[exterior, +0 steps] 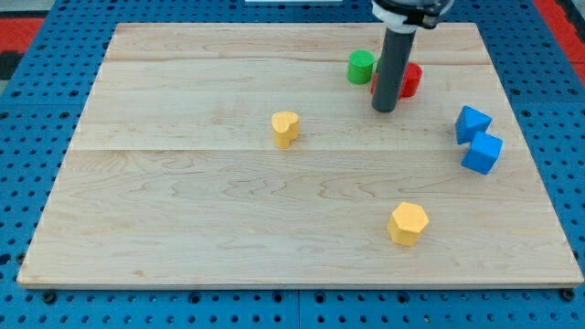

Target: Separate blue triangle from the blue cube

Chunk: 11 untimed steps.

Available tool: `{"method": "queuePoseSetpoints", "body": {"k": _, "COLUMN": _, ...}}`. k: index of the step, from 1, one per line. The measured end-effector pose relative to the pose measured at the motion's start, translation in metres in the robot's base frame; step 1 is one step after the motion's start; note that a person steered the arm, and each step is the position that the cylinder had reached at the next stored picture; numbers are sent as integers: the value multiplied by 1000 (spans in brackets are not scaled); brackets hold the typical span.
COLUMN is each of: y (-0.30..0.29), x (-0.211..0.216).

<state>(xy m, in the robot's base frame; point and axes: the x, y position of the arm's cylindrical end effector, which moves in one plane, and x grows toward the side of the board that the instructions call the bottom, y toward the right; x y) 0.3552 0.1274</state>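
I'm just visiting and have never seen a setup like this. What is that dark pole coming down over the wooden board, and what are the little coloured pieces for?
The pole is the end of a robot arm. It has no hand and holds nothing; it only slides my tip along the wooden board to push blocks around. There is one picture, from a single camera looking down at the board from the front.

On the board lie a green block and a red block near the view's top, with my tip right beside the red one. A yellow heart-like block sits near the middle and a yellow hexagon-like block lower down. At the view's right, the blue triangle and the blue cube touch each other. The job is to push those two apart.
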Motion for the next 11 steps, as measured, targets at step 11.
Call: {"method": "queuePoseSetpoints", "body": {"k": 11, "y": 104, "x": 21}}
